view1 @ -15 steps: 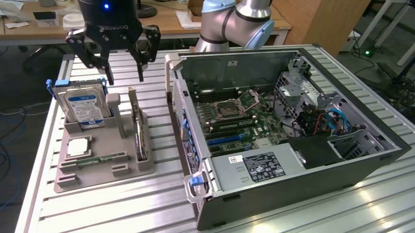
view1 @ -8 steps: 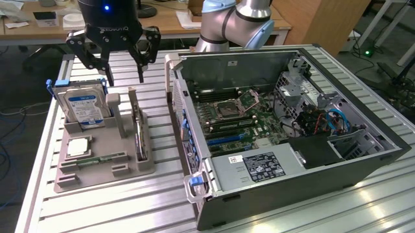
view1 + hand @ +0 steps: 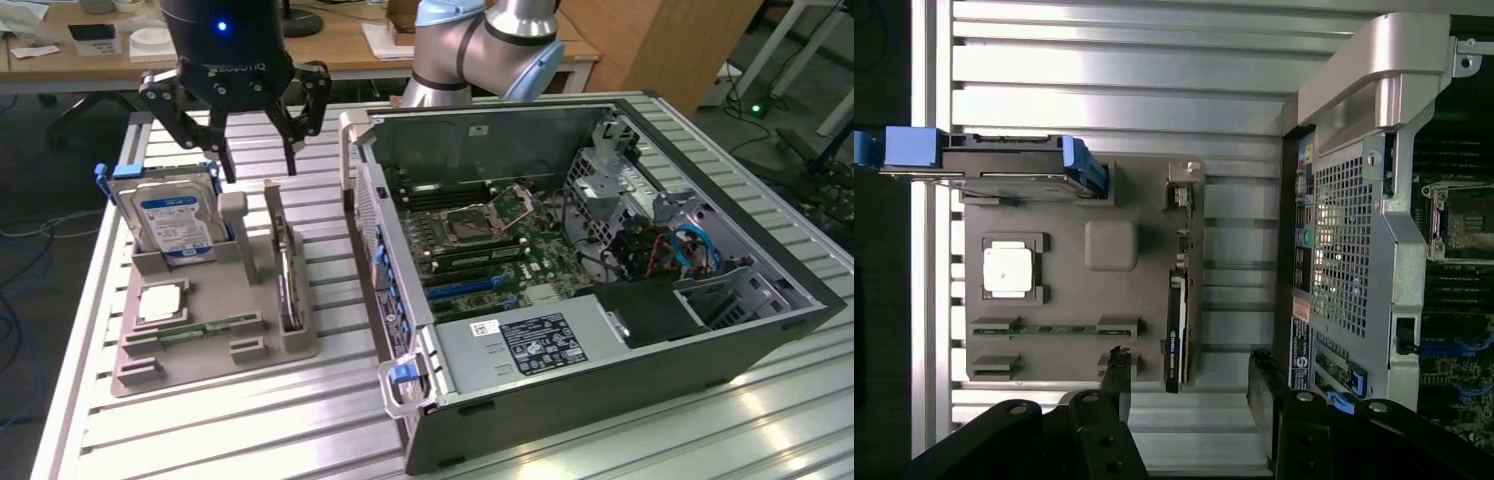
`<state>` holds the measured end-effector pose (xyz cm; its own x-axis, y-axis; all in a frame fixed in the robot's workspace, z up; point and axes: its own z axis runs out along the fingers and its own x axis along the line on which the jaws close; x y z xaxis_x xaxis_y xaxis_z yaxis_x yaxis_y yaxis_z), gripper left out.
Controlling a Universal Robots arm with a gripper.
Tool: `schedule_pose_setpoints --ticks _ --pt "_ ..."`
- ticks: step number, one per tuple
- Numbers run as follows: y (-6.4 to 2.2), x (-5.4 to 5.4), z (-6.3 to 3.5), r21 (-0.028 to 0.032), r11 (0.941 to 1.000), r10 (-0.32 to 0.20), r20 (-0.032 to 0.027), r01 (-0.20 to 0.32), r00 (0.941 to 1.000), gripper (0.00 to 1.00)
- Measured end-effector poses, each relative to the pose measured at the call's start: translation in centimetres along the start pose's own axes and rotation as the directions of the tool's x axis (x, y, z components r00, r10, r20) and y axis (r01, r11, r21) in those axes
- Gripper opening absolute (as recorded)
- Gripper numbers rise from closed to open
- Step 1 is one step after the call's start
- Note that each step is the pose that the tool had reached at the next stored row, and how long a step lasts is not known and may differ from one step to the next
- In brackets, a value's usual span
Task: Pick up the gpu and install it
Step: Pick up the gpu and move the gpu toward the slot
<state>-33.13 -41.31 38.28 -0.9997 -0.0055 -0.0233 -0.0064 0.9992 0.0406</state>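
The gpu (image 3: 284,272) stands on its long edge in a slot of the grey holder tray (image 3: 200,362), a thin dark card with a metal bracket at its far end. In the wrist view the gpu (image 3: 1176,322) appears as a narrow dark strip on the tray (image 3: 1110,296). My gripper (image 3: 258,168) hangs open above the gpu's side of the tray, with nothing between its black fingers. In the wrist view the gripper (image 3: 1187,364) has one finger (image 3: 1116,368) on each side of the card's line, well above it.
On the tray, a silver hard drive (image 3: 167,222) (image 3: 1004,166) with blue clips stands upright. A cpu (image 3: 158,302) (image 3: 1007,268) lies flat and a green memory stick (image 3: 207,328) (image 3: 1054,328) stands on its long edge. The open computer case (image 3: 587,260) (image 3: 1354,230) lies beside the tray, at the exterior view's right, on the slatted aluminium table (image 3: 240,430).
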Motion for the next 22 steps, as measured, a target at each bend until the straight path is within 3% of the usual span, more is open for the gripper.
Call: schedule_pose_setpoints --ticks 22 --pt "-0.07 0.0 1.7 0.0004 0.9999 0.015 0.0005 -0.015 0.9999 0.59"
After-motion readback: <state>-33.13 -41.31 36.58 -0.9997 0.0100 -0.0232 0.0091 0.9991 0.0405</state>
